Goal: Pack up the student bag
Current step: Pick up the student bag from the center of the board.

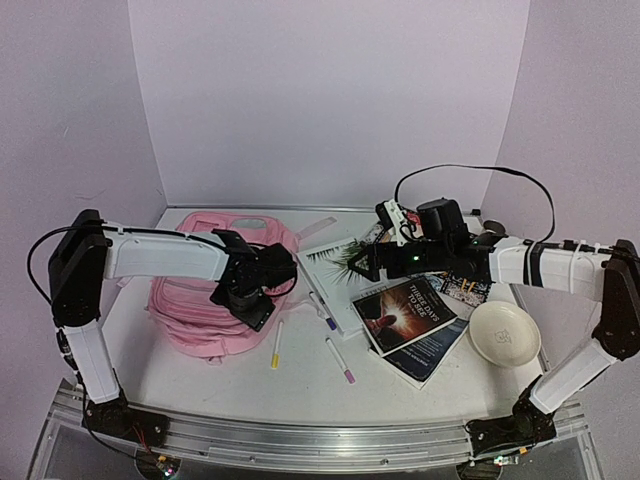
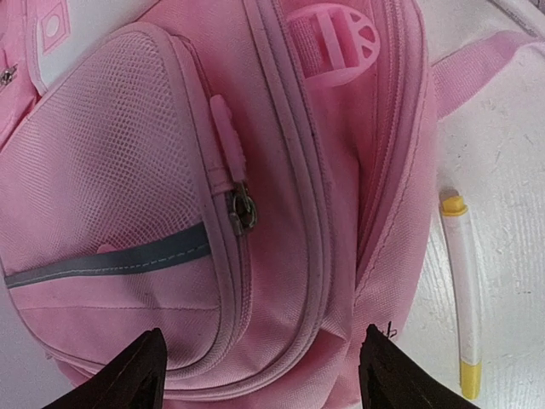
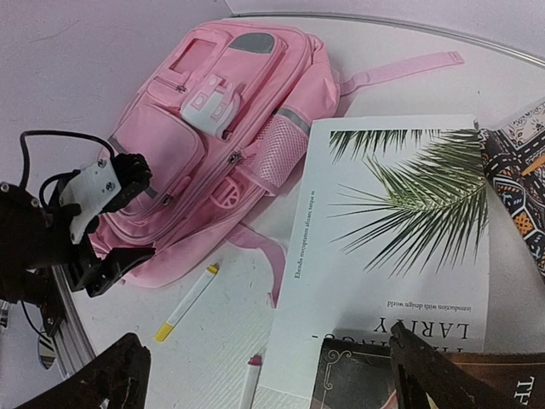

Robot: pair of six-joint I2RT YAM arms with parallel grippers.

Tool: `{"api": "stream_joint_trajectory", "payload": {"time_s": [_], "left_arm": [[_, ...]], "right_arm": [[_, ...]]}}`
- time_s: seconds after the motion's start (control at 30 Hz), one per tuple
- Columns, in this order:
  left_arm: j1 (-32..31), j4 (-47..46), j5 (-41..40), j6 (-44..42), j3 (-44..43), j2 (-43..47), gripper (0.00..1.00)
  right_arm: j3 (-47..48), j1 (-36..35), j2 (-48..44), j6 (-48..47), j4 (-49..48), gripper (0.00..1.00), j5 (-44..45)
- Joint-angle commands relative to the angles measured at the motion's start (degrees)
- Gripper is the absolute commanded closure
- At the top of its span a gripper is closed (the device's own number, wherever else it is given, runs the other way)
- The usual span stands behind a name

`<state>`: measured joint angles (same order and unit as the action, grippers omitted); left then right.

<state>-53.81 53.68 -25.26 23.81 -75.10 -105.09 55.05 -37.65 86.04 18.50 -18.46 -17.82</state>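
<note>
On the white table [image 1: 300, 385] amid lilac walls [image 1: 330, 100], left end effector [image 2: 260, 375] and right end effector [image 3: 272, 379] gape empty

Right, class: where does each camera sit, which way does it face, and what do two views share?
Top external: above, behind the robot, facing down; left arm, right arm show.
Left wrist: faces down onto the student bag; own fingertips show.
Right wrist: faces across the palm-leaf book to the bag; own fingertips, left gripper.
Shared: yellow-capped marker.
</note>
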Motion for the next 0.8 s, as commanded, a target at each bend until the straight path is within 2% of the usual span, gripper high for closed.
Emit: {"api": "stream_joint_trajectory", "payload": {"time_s": [0.0,0.23,0.37,0.43,0.6,0.73,0.77], "left_arm": [[-0.9,2.2,-9.4,-1.3,-3.2,-3.0,0.20],[-0.9,2.4,-13.8,-2.1,-4.1,-8.9,0.20],[-0.9,2.2,-14.7,-1.9,-3.8,-11.4,0.28],[-0.9,2.1,-14.7,-1.7,-3.9,-12.2,0.38],[-0.9,2.1,-14.7,-1.8,-5.0,-12.3,0.73],[-0.9,2.3,-13.9,-1.9,-6.4,-10.7,0.96],[-0.9,2.3,-13.5,-1.8,-6.8,-10.1,0.99]], "right_arm": [[-0.3,-0.5,-0.6,0.6,-0.8,0.02,0.5],[0.0,-0.8,0.2,0.7,-0.8,0.02,0.9],[0.1,-1.0,0.5,0.7,-1.0,0.02,1.3],[0.2,-1.1,0.5,0.7,-1.1,0.02,1.4],[0.3,-1.4,0.5,0.7,-1.4,0.02,1.6],[0.6,-1.6,0.3,0.7,-1.5,0.02,1.6],[0.7,-1.7,0.2,0.7,-1.5,0.02,1.5]]}}
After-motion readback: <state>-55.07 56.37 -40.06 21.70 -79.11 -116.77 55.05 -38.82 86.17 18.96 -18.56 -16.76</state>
